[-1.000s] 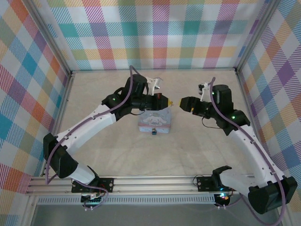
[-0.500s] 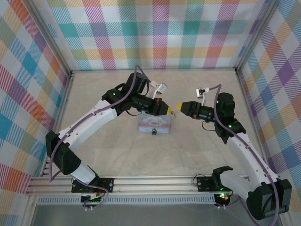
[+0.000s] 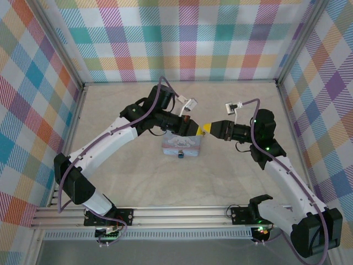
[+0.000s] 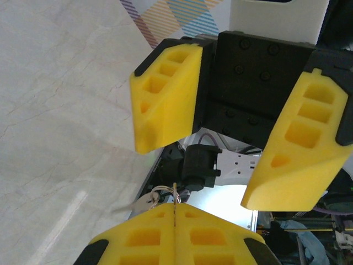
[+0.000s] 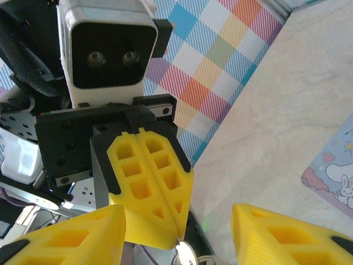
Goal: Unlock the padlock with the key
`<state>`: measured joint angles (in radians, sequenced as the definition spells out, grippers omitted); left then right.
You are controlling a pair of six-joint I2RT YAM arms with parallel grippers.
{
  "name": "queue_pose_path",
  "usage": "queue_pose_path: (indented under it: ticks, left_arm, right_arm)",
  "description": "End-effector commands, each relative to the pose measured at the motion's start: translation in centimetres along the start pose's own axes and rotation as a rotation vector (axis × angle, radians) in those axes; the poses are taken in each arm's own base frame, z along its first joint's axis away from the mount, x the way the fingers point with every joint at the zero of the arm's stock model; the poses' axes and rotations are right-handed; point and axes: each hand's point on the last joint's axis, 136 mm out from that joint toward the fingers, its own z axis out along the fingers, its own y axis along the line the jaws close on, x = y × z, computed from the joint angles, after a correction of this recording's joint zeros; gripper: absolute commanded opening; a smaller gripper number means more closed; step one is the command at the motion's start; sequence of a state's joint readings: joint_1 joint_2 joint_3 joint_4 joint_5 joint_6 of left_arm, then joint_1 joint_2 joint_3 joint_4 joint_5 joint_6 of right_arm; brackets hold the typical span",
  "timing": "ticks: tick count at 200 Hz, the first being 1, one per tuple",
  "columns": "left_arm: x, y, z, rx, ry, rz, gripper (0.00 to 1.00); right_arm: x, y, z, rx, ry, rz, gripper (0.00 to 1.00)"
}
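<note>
My left gripper [image 3: 194,129] is shut on a thin metal key [image 4: 175,193], whose edge sticks out between the yellow pads [image 4: 209,234]. A ring with a second key [image 4: 139,203] hangs from it. The right gripper [image 3: 206,128] faces it tip to tip, open, its yellow fingers [image 4: 165,94] spread either side of the left tip without touching the key. In the right wrist view the shut left gripper [image 5: 177,238] points between my open right fingers [image 5: 71,237], the shiny key [image 5: 186,253] at its tip. The small padlock [image 3: 180,155] hangs at the front of a pastel tin [image 3: 182,143].
The tin [image 5: 331,176] lies on the beige tabletop just below both grippers. Checked walls with aluminium posts [image 3: 77,105] enclose the table on three sides. A metal rail [image 3: 182,212] runs along the near edge by the arm bases.
The right gripper has swung left and come up to the left gripper's tip, its fingers now flanking it. The left gripper turned its wrist and stayed shut on the key.
</note>
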<state>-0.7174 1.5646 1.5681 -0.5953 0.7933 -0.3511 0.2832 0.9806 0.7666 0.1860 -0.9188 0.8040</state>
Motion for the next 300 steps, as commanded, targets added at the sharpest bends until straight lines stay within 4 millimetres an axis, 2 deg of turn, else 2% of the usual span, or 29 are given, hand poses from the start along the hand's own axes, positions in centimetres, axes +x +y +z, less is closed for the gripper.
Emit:
queue_pose_path:
  ticks: [1,38,86,115,143,169,208,222,243,263,288,300]
  left_arm:
    - [-0.7,-0.9,-0.5,0.026,-0.023,0.026,0.0]
    - [-0.7,-0.7,-0.5,0.013,-0.023,0.022,0.0]
    - [-0.8,-0.7,-0.6,0.008,-0.029,0.029,0.0]
    - [-0.9,-0.9,-0.7,0.014,-0.031,0.034,0.0]
    - [-0.8,-0.9,-0.6,0.014,-0.028,0.03,0.0]
    - [-0.8,-0.8,-0.7,0.008,-0.03,0.03,0.0]
    - [-0.9,-0.9,-0.8,0.01,-0.033,0.035,0.0]
    - [-0.9,-0.9,-0.8,0.01,-0.033,0.034,0.0]
    - [-1.0,-1.1,-0.9,0.012,-0.037,0.039,0.0]
    - [-1.0,-1.0,-0.8,0.01,-0.038,0.036,0.0]
    - [-1.1,-1.1,-0.8,0.011,-0.042,0.036,0.0]
    - [-1.2,-1.0,-0.8,0.01,-0.042,0.034,0.0]
  right_arm:
    - [0.4,0.6,0.1,-0.029,0.03,-0.033,0.5]
    - [1.0,1.0,0.0,-0.054,0.051,-0.047,0.36]
    - [1.7,0.9,-0.2,-0.046,0.08,-0.053,0.33]
    - [1.9,0.8,-0.2,-0.044,0.088,-0.048,0.36]
    - [2.1,0.9,-0.1,-0.054,0.097,-0.047,0.26]
    - [2.1,1.0,-0.1,-0.056,0.1,-0.053,0.21]
    - [2.4,1.1,0.0,-0.06,0.115,-0.053,0.22]
    - [2.5,1.0,0.0,-0.058,0.118,-0.052,0.16]
    - [2.6,1.3,0.0,-0.067,0.124,-0.057,0.21]
    - [2.8,1.4,0.0,-0.07,0.133,-0.058,0.14]
    - [3.0,1.7,0.0,-0.081,0.143,-0.067,0.0]
    - [3.1,1.6,0.0,-0.08,0.144,-0.068,0.0]
